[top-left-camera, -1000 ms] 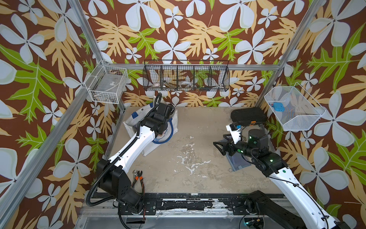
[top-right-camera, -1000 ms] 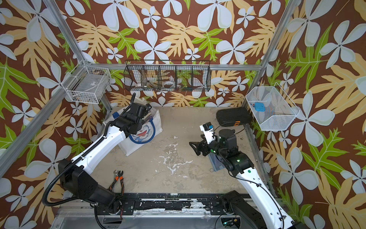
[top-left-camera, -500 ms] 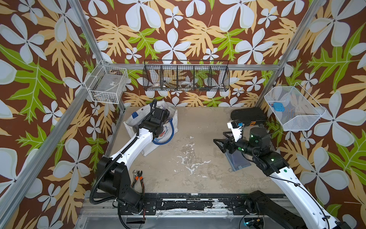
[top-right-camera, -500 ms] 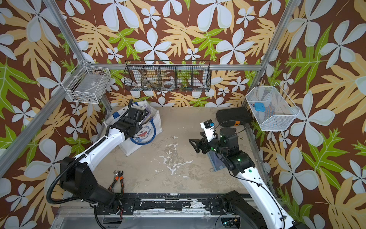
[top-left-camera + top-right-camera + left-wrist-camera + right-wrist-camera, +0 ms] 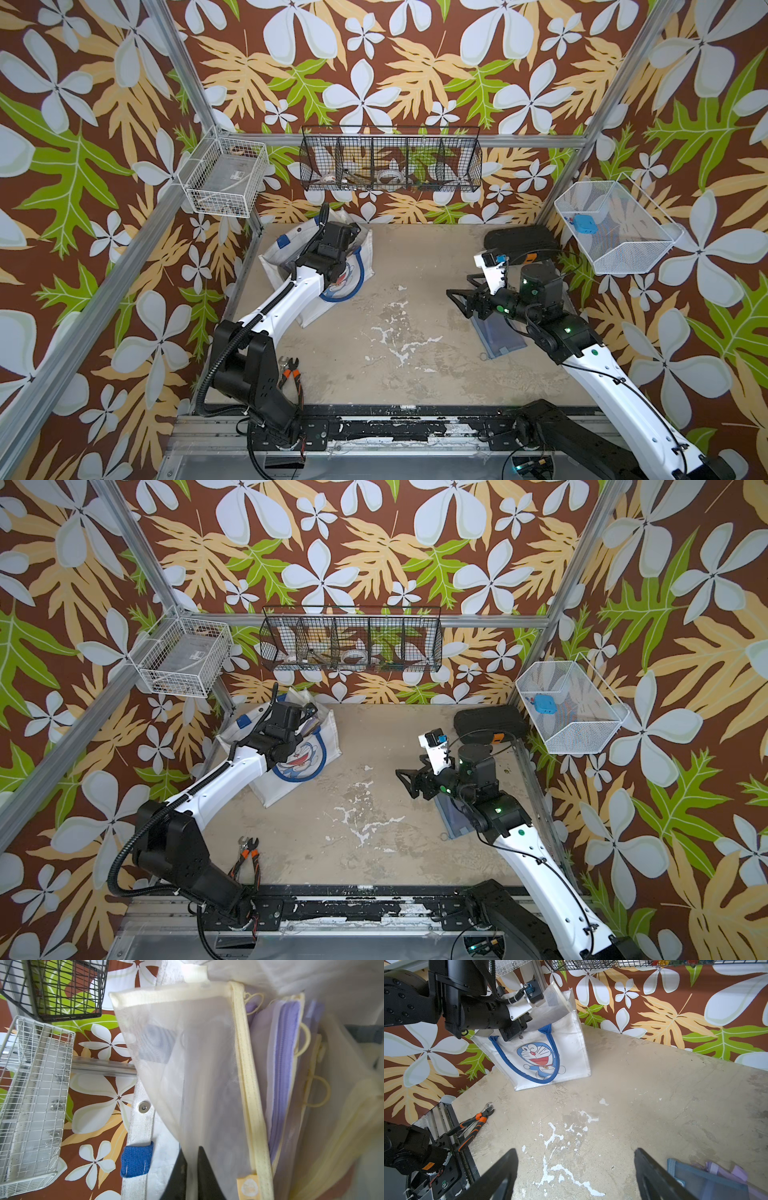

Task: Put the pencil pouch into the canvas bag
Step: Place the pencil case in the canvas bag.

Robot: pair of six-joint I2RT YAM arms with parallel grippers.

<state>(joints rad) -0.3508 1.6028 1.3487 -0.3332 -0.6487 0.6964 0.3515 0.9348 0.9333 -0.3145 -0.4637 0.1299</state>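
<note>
Pencil pouch (image 5: 187,1064) pokes from canvas bag (image 5: 571,1047); cropped left gripper (image 5: 190,1148) hold unclear, right gripper (image 5: 575,1150) apart

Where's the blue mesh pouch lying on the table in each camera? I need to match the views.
Top views: blue mesh pouch on the table, partly under the right arm, in both top views.
Left wrist: not in it.
Right wrist: the pouch at the frame's edge, just outside the open right gripper.
Shared landmark: the canvas bag, in all four.
</note>
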